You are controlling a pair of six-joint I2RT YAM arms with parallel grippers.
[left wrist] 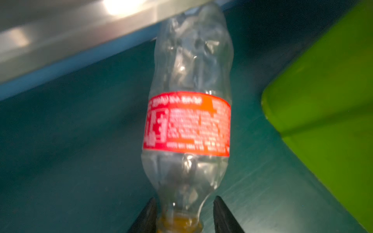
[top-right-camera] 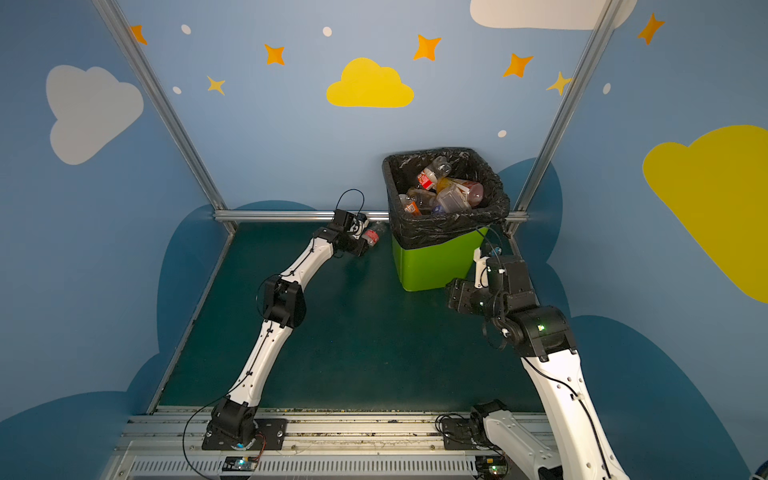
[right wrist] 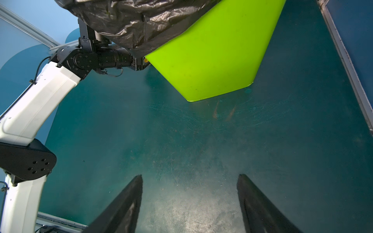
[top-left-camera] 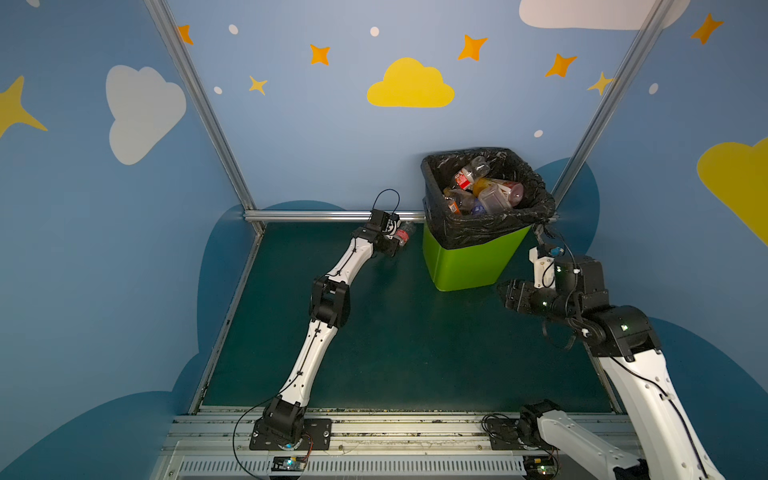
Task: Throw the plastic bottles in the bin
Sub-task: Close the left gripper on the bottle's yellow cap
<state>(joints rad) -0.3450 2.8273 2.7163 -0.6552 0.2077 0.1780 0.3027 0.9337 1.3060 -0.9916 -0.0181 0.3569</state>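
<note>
The right tool (right wrist: 189,201) hangs released and empty over the tabletop (right wrist: 181,141). Farther out, the left tool (left wrist: 185,199) straddles the neck of a red-labelled bottle (left wrist: 187,123) low by the back rail (left wrist: 60,40), just beside the bin (top-left-camera: 469,262); whether it has clamped I cannot tell. Best to pinch the neck firmly, lift clear of the rail, and let go only above the bin's heaped bottles (top-left-camera: 486,187).

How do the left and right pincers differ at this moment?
The left pincer is stretched far out to the aluminium rail at the back, beside the bin; the right pincer sits in front of the bin. The left pincer's fingers flank the neck of a crushed red-label bottle, though a firm clamp is unclear; the right pincer is open and empty. Both are black and two-fingered.
</note>
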